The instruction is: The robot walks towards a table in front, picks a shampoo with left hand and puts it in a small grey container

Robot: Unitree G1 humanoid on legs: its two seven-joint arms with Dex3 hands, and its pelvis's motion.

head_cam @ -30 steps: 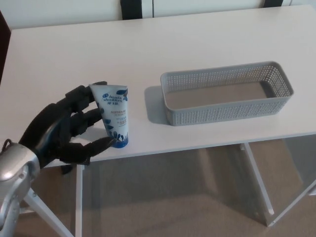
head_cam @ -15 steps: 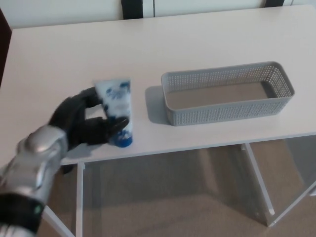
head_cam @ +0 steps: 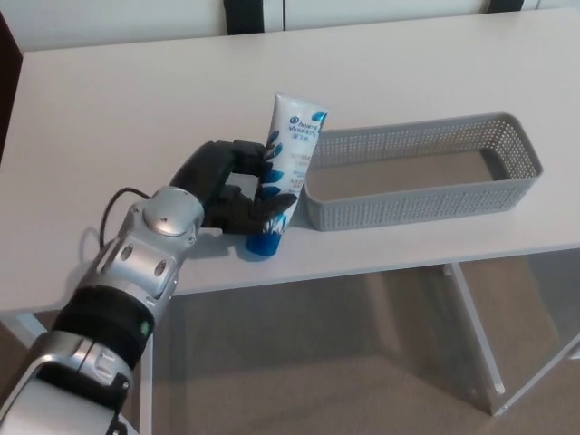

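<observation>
The shampoo tube is gripped at its lower half by the left hand, fingers closed around it; it is held near the table's front edge, just beside the left end of the small grey container; whether the blue cap touches the surface cannot be told; the long axis is near upright, cap down, crimped end up and tilted toward the container; the tube is judged light, soft, somewhat slick; hold is best taken low, near the stiffer cap; the right hand is not seen.

Tilted shampoo tube beside grey container
</observation>
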